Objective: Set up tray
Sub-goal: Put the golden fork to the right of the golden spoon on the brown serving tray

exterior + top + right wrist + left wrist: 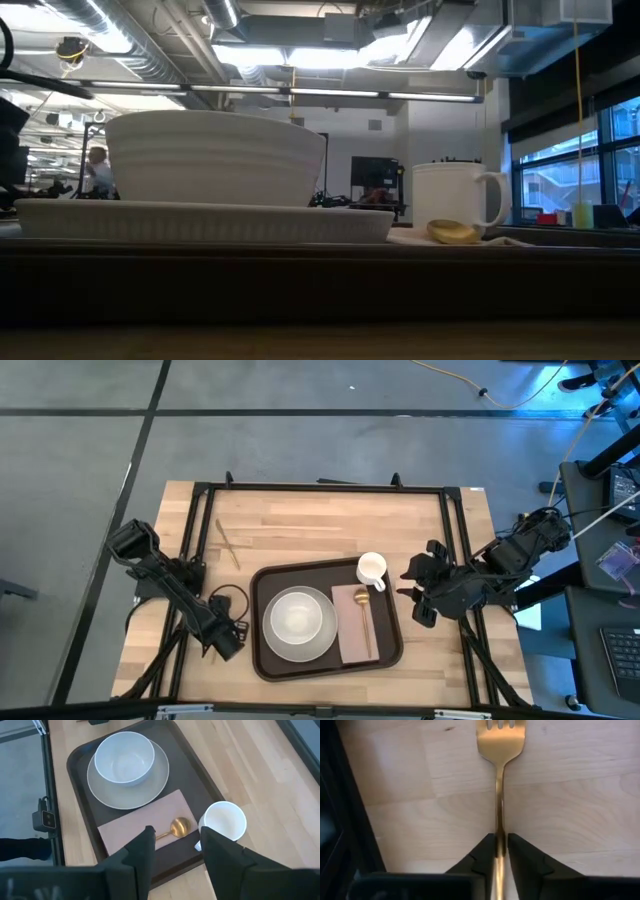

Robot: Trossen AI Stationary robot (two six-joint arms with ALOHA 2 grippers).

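Beside tray (262, 585), left tool (502, 846) grips gold fork (500, 750) over bench (300, 525); right tool (176, 842) wide, empty.

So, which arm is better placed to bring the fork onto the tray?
The left. Its gripper already has its jaws shut on the gold fork, beside the tray. The right gripper hangs open and empty above the mug's side.

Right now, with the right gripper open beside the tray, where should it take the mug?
Probably the wall at the rim, from straight above. The mug stands upright, mouth open, in the tray's far right corner, so the right gripper can put one finger inside and one outside. The handle looks big enough to pinch.
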